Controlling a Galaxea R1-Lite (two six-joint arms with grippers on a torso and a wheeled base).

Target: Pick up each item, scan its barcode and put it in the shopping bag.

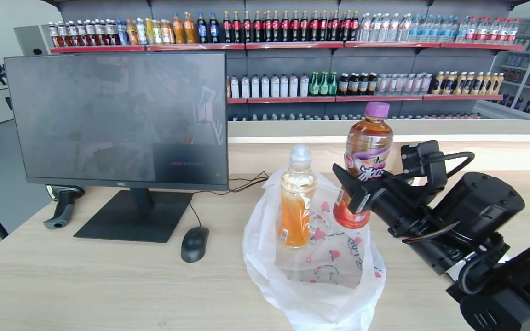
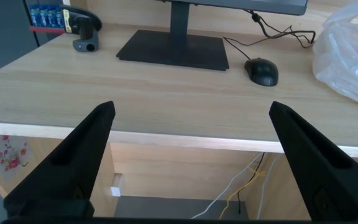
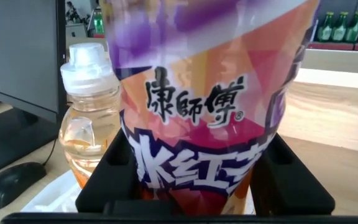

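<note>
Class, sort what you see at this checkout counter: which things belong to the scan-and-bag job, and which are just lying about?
Part of the job:
purple-capped bottle, held in the right gripper
orange bottle, standing in the shopping bag
scanner

Just lying about:
monitor
mouse
drinks shelves at the back
</note>
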